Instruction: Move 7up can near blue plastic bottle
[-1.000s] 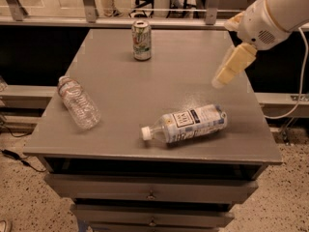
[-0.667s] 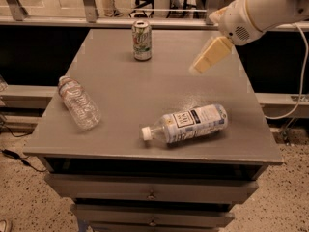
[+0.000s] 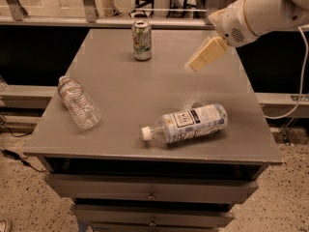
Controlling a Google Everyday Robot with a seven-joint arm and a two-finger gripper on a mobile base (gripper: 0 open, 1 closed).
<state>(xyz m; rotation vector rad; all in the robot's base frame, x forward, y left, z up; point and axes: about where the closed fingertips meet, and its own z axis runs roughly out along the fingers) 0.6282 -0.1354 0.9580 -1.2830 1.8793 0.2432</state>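
The 7up can [image 3: 142, 40] stands upright near the far edge of the grey table [image 3: 120, 91], left of centre. The blue plastic bottle [image 3: 188, 123] lies on its side near the front right, white cap pointing left. My gripper [image 3: 203, 56] hangs above the table's right half, to the right of the can and well apart from it. It holds nothing.
A ribbed clear bottle [image 3: 78, 102] with a reddish-brown label lies on its side at the table's left. A railing and glass run behind the far edge. Drawers sit below the table front.
My gripper has moved left across the table, from over the right edge towards the can. The can and both bottles have not moved.
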